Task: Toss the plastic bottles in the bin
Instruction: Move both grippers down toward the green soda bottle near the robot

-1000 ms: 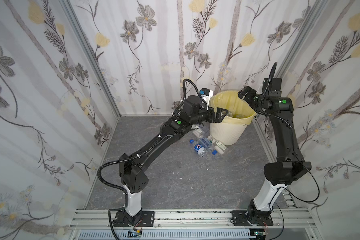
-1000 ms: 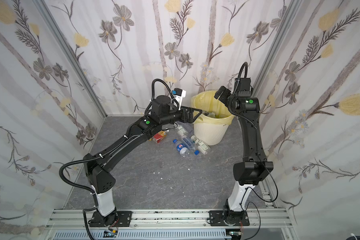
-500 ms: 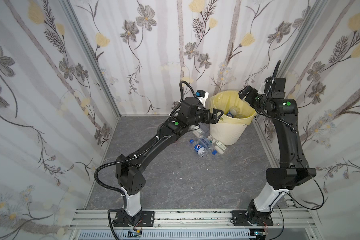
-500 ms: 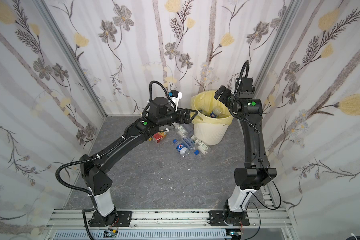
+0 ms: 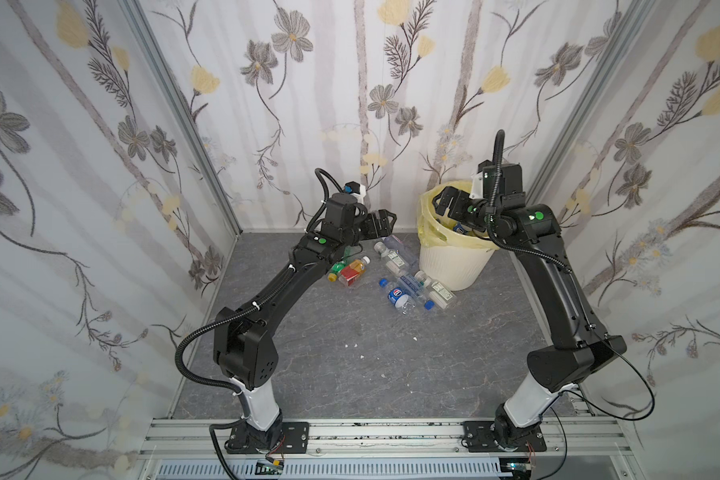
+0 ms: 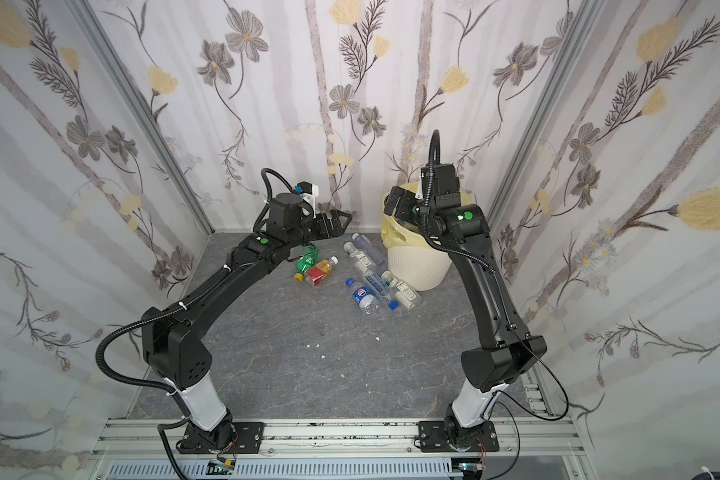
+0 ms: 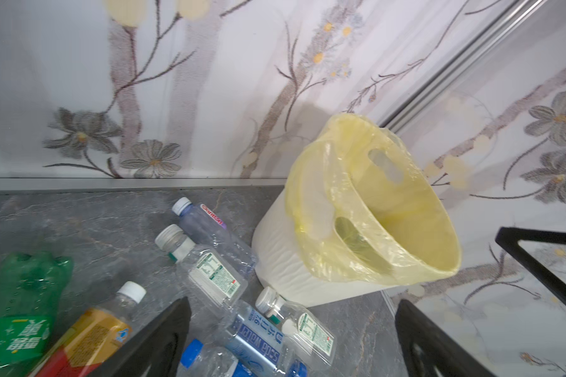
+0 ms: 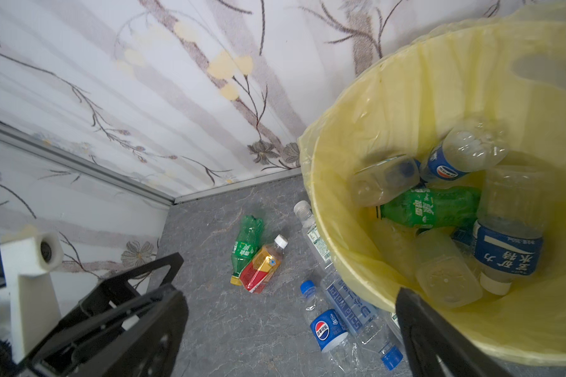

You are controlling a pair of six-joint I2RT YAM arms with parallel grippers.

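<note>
Right wrist view shows the right gripper (image 8: 290,293) spread wide and empty over the bin (image 8: 327,212), which holds several plastic bottles (image 8: 432,209); the left gripper (image 5: 385,220) is likewise wide and empty. Judged step: reaching for another bottle. The next move calls for a descent onto the floor bottles (image 5: 404,286), which in a top view lie at 5 o'clock from the left gripper and 8 o'clock from the bin.

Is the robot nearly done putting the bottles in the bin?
Roughly halfway. Done: several plastic bottles lie inside the round cream-white ribbed bin with its yellow bag. In hand: nothing; the left gripper and right gripper are open and empty. Left: about seven bottles on the grey floor, green, orange-red, clear.
</note>
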